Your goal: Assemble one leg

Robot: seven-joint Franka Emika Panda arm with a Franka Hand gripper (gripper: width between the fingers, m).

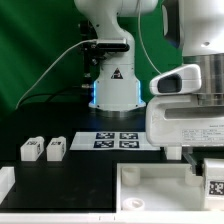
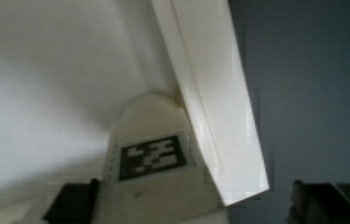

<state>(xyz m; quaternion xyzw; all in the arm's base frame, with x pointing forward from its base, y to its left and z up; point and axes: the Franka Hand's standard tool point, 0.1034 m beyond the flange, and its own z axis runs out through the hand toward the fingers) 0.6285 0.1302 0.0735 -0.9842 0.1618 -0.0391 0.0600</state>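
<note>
Leg at the tabletop, insertion in hand

At lower centre of the wrist view, the small white plastic tagged leg (image 2: 154, 150) sits between the two-finger gripper (image 2: 198, 200), whose dark fingers (image 2: 74, 200) are still closing on it, against the large white square tabletop (image 2: 207, 90). Next, I judge, seating it in a corner socket; two spare legs (image 1: 42, 149) lie at lower left of the exterior view.

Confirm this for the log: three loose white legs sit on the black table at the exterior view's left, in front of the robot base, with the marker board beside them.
Wrong count. The exterior view shows two loose white legs on the black table, not three. The rest holds: they sit at that view's left, in front of the robot base, with the marker board beside them.
</note>
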